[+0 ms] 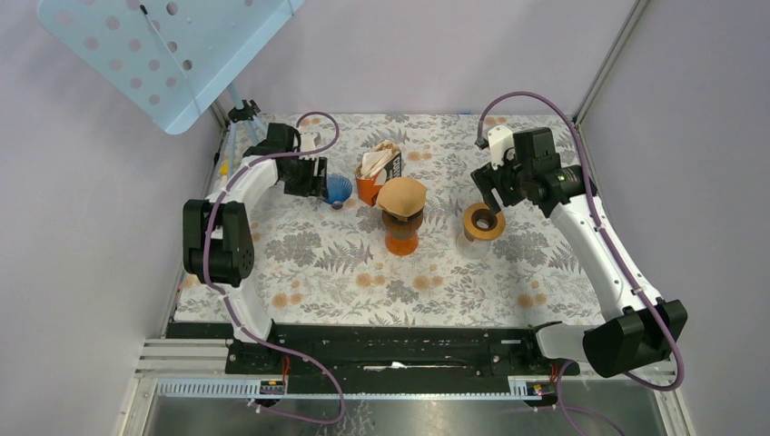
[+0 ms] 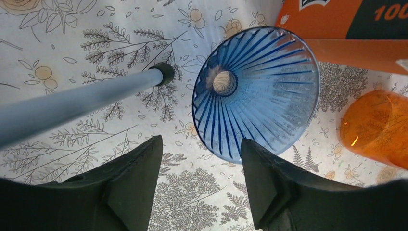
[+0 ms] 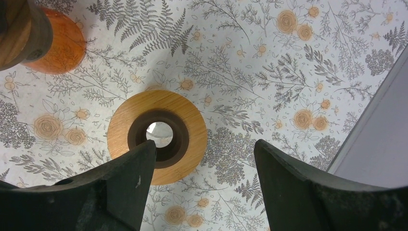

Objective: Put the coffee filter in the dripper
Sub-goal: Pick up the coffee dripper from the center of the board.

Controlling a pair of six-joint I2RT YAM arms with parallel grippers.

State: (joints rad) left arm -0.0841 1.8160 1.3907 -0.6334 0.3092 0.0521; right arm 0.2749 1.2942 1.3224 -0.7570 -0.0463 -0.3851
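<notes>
1. Print of ferns and flowers covers the counter (image 1: 300, 263).
2. We see the left fingers (image 2: 139, 183) released and spread, grasping nothing, just beside the blue dripper (image 2: 255, 91) near the counter's far left corner. One fingertip overlaps the dripper's rim in the wrist view, and we cannot tell whether it touches.
3. We look straight into the dripper's ribbed mouth, down to the hole at its narrow end.
4. We find the brown paper filter (image 1: 401, 194) near the middle of the counter, toward the far edge. It rests on top of the orange glass vessel (image 1: 400, 241), which has a dark collar; we cannot tell how deep it sits.
5. We see an orange box (image 1: 380, 173) standing just behind that vessel, between it and the blue dripper, with pale paper at its open top.
6. We see the right fingers (image 3: 125, 187) also released, spread wide above the wooden ring (image 3: 157, 136). The ring sits on top of a clear glass vessel right of the middle, apart from the orange one.
7. We note a pale blue pole (image 2: 72, 103) ending on the counter beside the dripper, apart from it.
</notes>
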